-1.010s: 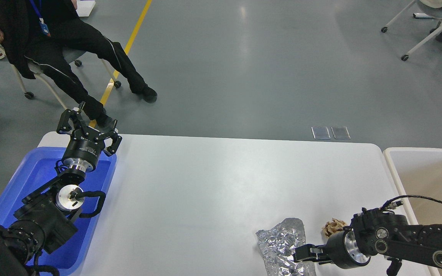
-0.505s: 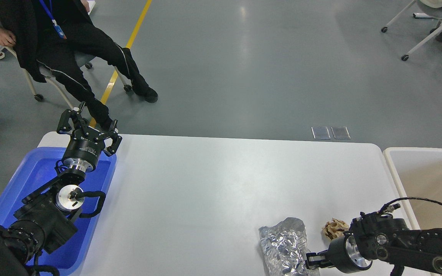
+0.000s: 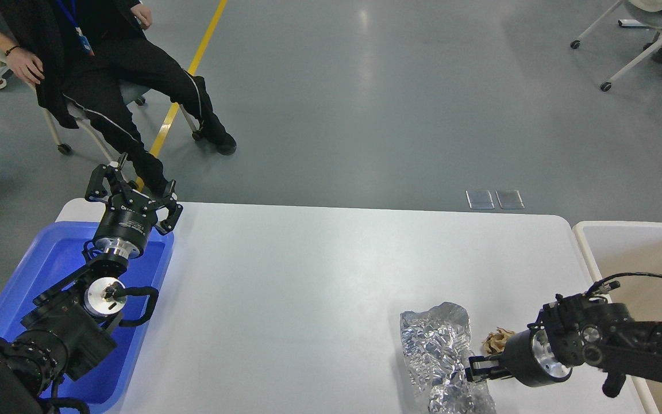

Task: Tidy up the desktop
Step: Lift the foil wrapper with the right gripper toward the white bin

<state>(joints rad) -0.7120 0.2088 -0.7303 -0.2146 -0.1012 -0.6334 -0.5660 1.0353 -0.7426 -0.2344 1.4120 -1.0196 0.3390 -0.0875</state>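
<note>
The white desktop [image 3: 308,276] fills the middle of the head view. A crumpled sheet of silver foil [image 3: 437,345] lies near its front right. My right gripper [image 3: 473,371] comes in from the right, and its fingers are closed on the foil's right edge. A small brown crumpled paper ball [image 3: 496,340] lies just behind the right gripper, beside the foil. My left gripper [image 3: 133,192] is open and empty. It is held up over the far end of the blue tub [image 3: 49,270].
The blue tub stands at the table's left edge, with my left arm over it. A beige bin [image 3: 641,247] stands past the right edge. A person [image 3: 107,57] sits on a wheeled chair beyond the far left corner.
My right gripper has pulled back to the right and slightly away from me, dragging the foil with it. The paper ball is now partly behind the gripper. The left arm has not moved.
</note>
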